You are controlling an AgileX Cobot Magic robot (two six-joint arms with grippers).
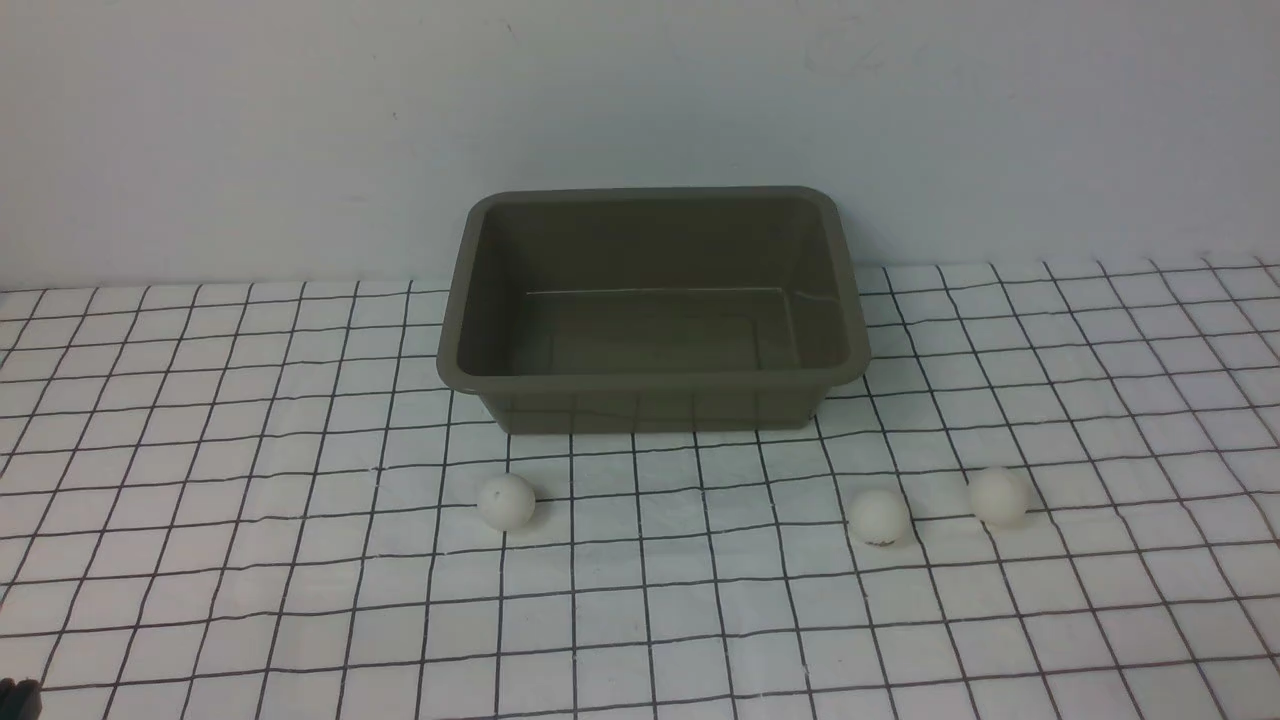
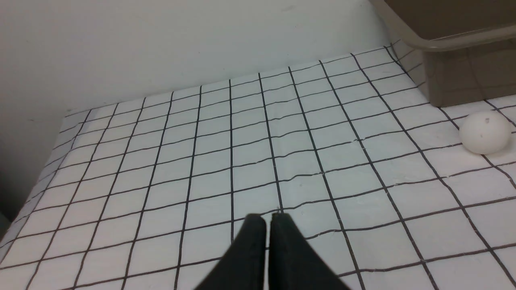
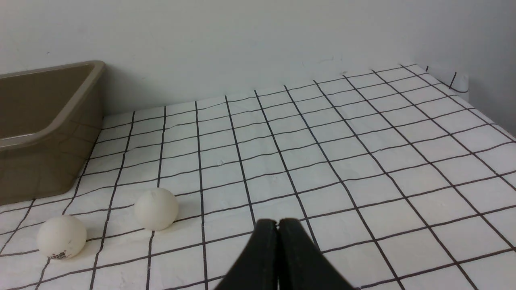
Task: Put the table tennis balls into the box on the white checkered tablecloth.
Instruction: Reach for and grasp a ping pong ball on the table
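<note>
Front view, three table tennis balls (image 1: 506, 501) (image 1: 879, 517) (image 1: 998, 496), one box (image 1: 650, 405)

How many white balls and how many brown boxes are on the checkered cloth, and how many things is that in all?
White balls: 3
Brown box: 1
Total: 4
</note>
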